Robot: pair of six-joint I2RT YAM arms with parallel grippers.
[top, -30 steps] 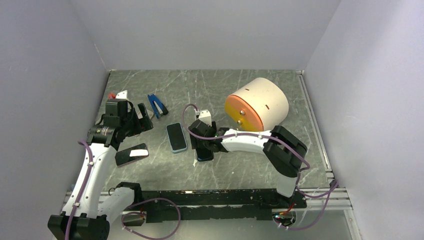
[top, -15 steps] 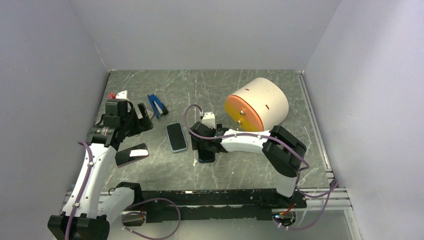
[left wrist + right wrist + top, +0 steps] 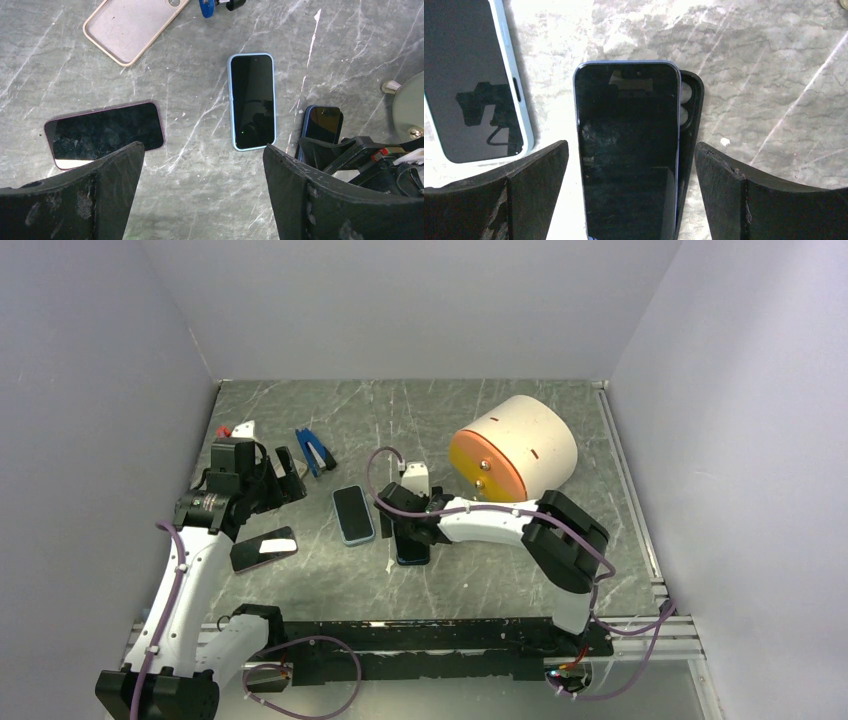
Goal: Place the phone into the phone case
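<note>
Straddling the phone (image 3: 626, 145) with jaws spread wide, the right pincer (image 3: 631, 175) touched neither edge. The phone lay on its black case (image 3: 691, 115), skewed left and apparently unseated, likely awaiting a press. Farther back, the left pincer (image 3: 205, 170) hovered wide and empty.

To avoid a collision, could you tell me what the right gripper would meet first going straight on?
Probably the dark phone, lying offset on the black case, centred before the right gripper.
</note>
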